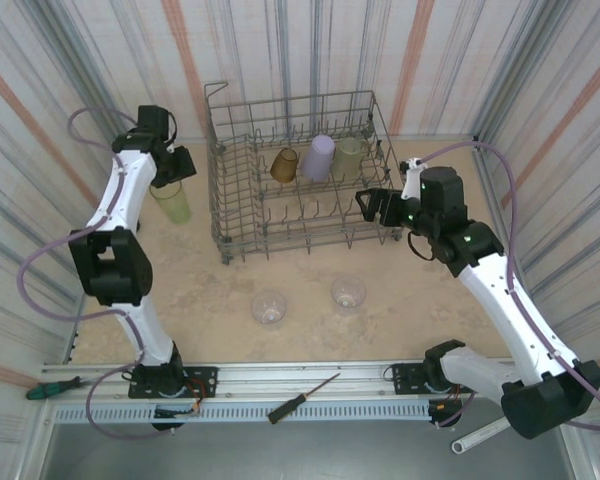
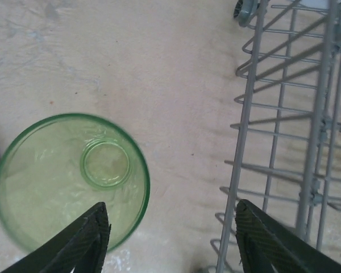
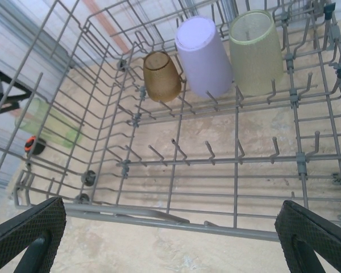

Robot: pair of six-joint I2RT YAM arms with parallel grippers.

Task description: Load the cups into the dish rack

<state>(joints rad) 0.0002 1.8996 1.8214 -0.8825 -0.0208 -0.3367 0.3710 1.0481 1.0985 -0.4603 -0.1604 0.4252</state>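
3 cups (image 3: 204, 54) rest, apparently upside-down, in dish rack (image 3: 131, 213).

Likely a robot lab: curtained enclosure (image 1: 280, 50), screwdriver (image 1: 303, 398).

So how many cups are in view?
6. Three in the dish rack: amber cup, lilac cup, yellow-green cup. One green cup left of it; two clear cups in front, on the table. Others may be hidden.

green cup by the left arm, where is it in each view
Top external: green cup stands upright just left of the dish rack.
Left wrist: lower left, seen from above, rack on the right.
Right wrist: far left, behind the rack's wires.
Shared landmark: the dish rack.
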